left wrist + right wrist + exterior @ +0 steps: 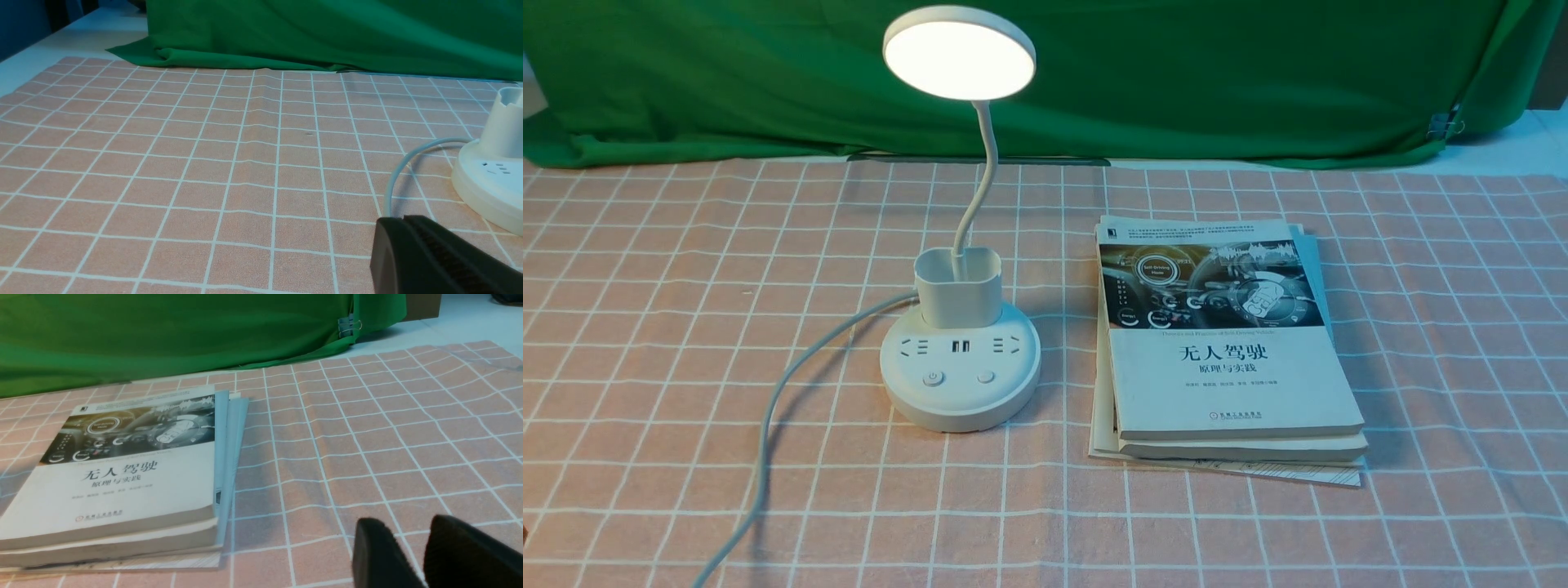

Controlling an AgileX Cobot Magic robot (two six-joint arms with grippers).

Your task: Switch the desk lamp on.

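Left claw (402,220): fingertips together, nothing between them; nearer the lamp (960,359) than the other claw is.
Right claw (406,522): fingertips a little apart, nothing between them; the books (122,473) lie ahead and to its left, making it the poorer choice.
Cord (392,179): ahead of the left claw, curving away to the lamp; a low sweep could snag it.
Buttons (960,377): on the near part of the lamp's base, so ahead and to the right of the left claw, apart from it; a press would come from above.
Long axis: upright, the neck (990,155) rising from the holder (960,294), beyond the buttons.
Head (960,59): farthest off, above the base and glowing.
Next: the lamp looks on, so no press seems due; best keep both claws off the buttons.
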